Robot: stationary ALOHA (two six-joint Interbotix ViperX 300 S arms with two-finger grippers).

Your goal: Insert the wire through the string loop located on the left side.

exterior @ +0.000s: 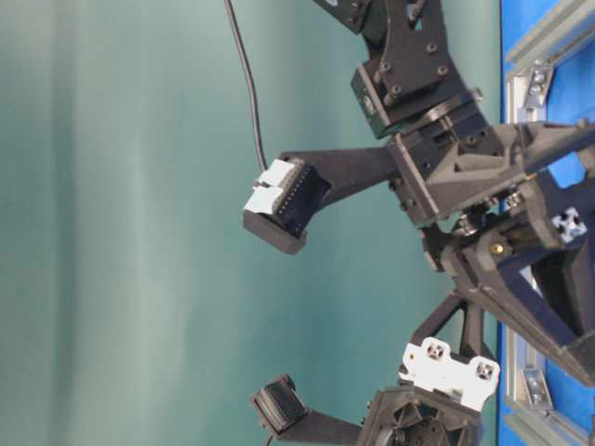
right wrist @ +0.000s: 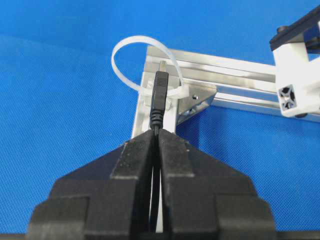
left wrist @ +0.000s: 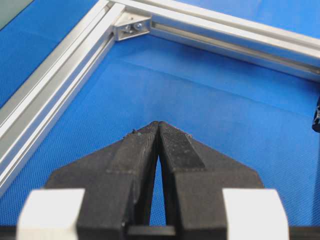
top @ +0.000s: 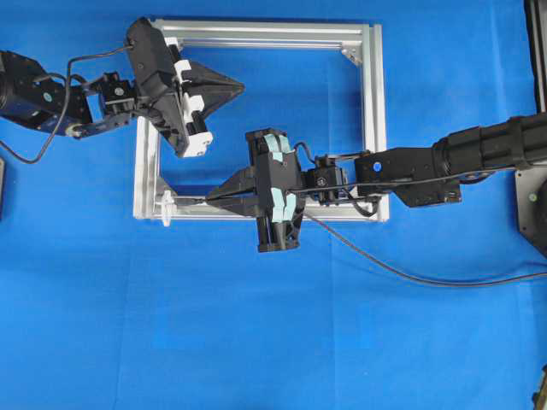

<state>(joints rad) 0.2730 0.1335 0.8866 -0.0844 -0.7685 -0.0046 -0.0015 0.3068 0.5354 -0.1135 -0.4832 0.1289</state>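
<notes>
My right gripper (right wrist: 156,134) clamped the wire (right wrist: 159,95), plug at the string loop (right wrist: 127,47) on the frame's (top: 373,102) corner; left gripper (left wrist: 159,126) closed, empty.

I find no text, label, brand, number or sign that I can read in any of my views.
</notes>
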